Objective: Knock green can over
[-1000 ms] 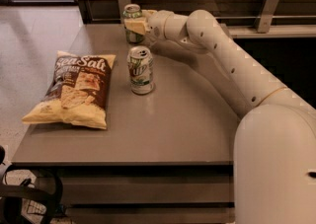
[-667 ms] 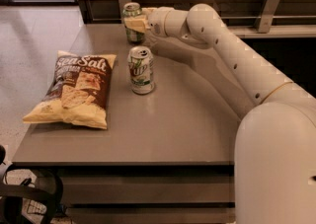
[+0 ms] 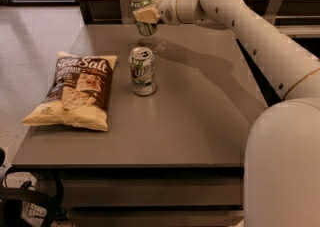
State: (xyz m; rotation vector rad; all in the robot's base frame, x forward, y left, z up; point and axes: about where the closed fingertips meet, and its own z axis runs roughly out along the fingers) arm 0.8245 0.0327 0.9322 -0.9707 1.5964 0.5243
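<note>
The green can [image 3: 142,6] is at the far edge of the table, tilted, its silver top leaning left. My gripper [image 3: 148,15] reaches in from the right and is shut on the can's middle. One tan finger pad [image 3: 145,16] lies across the can's front. The can's lower end sits a little above the table top, with its shadow on the surface below and to the right.
A whiter can with a green logo [image 3: 143,71] stands upright in the middle of the grey table [image 3: 200,121], just in front of the green can. A Sea Salt chip bag [image 3: 75,92] lies at the left. A wooden wall with metal brackets runs behind.
The green can has moved up and slightly right with the gripper and now leans. The gripper's pad stayed across the can. The whiter can and bag have not moved.
</note>
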